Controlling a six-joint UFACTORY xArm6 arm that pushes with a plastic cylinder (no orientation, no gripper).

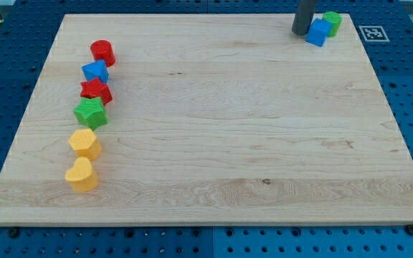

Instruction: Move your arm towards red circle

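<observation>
Wooden board [214,122] is seen on blue pegboard [6,57]; my tip [303,32], with no pincer fitted, is placed beside the blue cube [318,33], well apart from the red circle [102,51].

Bright, even light; sharp, soft shadows.

My tip [302,32] stands upright at the view's top right.

No readable text anywhere; only a black-and-white square marker [372,32] sits beside the board's [228,143] top-right corner.
</observation>
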